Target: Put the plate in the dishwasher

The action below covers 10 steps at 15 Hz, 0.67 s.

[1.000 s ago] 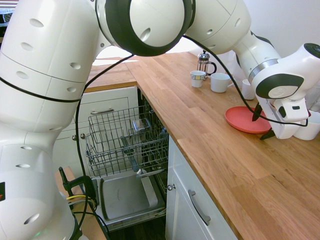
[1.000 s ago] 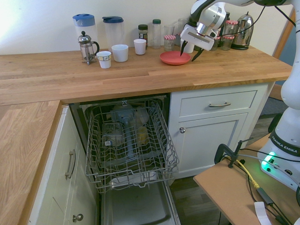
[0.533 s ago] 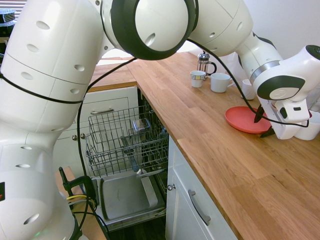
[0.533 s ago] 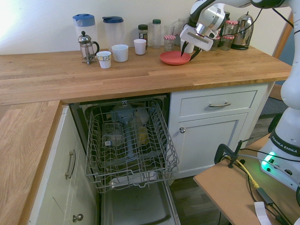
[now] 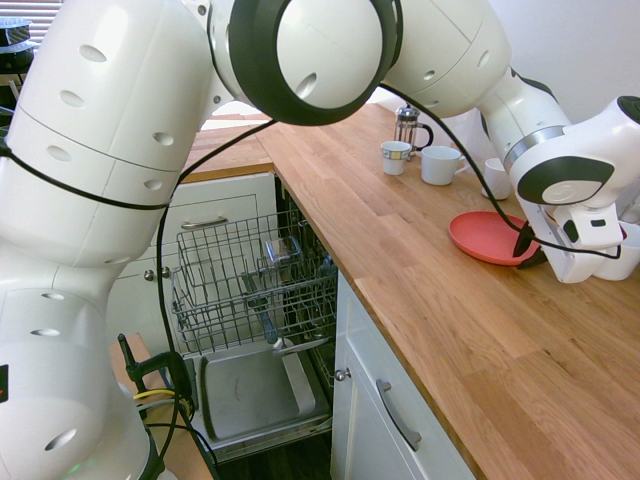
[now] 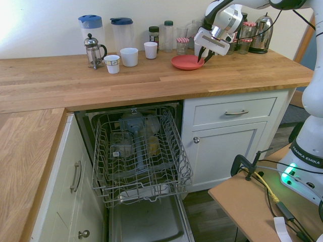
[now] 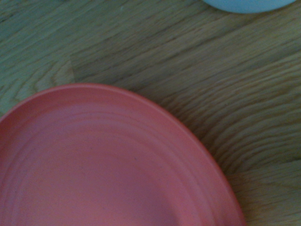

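One plate, one bowl, three cups topped the kitchen's wooden counter. One dishwasher stood open. The gripper was closing at the plate's rim.

Exterior views: bright, sharp; pale glare washes out the far end of the desk and the left wall. Wrist view: dim, soft focus; plate slightly blurred.

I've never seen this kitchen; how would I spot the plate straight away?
Find the long wooden countertop above the open dishwasher. Toward its back, the plate lies flat beside the robot's end effector. It is round, shallow and coral-red, while the mugs nearby are white and upright.
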### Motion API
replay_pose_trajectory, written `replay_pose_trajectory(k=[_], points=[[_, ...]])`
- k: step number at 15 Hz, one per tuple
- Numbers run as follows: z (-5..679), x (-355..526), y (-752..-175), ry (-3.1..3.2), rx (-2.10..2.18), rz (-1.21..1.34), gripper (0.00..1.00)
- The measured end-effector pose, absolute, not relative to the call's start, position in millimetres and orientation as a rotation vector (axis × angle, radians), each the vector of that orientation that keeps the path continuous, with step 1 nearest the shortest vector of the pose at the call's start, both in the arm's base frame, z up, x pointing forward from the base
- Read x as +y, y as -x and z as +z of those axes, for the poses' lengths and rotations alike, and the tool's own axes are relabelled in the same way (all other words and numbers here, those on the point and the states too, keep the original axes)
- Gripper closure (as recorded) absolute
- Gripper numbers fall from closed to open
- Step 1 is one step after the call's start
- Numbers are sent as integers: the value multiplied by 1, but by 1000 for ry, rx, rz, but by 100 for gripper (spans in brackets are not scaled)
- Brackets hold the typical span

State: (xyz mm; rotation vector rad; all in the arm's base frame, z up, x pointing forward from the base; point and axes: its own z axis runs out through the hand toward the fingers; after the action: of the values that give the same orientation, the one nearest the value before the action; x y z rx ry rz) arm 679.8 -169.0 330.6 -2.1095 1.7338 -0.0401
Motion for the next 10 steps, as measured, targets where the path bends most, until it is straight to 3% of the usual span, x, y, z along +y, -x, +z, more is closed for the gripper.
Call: replay_pose_trajectory(k=[10], points=[[344, -162, -687, 2123, 1612, -84, 100]])
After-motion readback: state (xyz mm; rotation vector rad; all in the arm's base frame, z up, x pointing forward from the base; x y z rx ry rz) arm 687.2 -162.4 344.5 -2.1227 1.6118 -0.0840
